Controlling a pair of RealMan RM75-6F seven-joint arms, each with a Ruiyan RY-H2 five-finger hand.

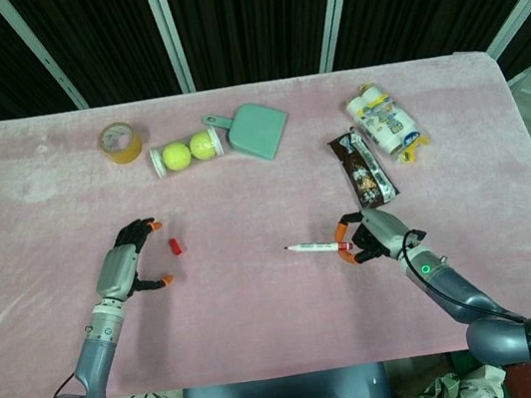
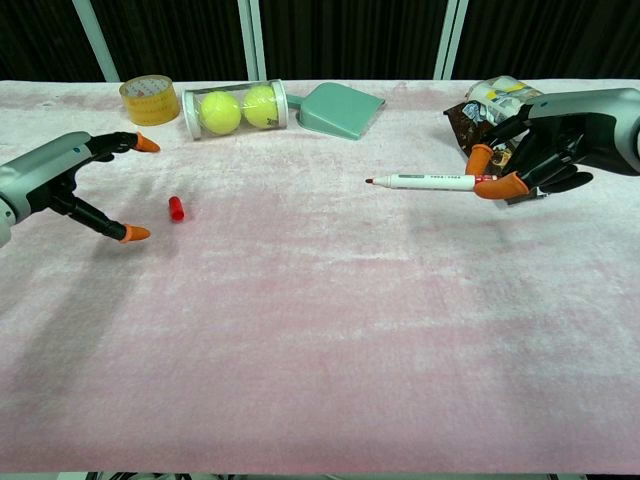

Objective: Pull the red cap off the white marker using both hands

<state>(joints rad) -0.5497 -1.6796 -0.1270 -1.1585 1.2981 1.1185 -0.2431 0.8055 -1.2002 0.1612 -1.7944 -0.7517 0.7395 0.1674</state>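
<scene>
The red cap [image 1: 176, 244] [image 2: 176, 208] lies loose on the pink cloth, just right of my left hand [image 1: 128, 272] [image 2: 70, 183]. That hand is low over the table with its fingers spread and nothing in it. My right hand [image 1: 370, 236] [image 2: 545, 142] pinches the back end of the white marker [image 1: 315, 247] [image 2: 430, 182] between orange fingertips. The marker is uncapped, lies about level well above the cloth, and its bare tip points left.
Along the far side stand a yellow tape roll [image 1: 120, 142], a clear tube with two tennis balls [image 1: 185, 152], a green dustpan [image 1: 255, 130], a brown snack wrapper [image 1: 361, 167] and a tissue pack [image 1: 385, 122]. The wrapper lies close behind my right hand.
</scene>
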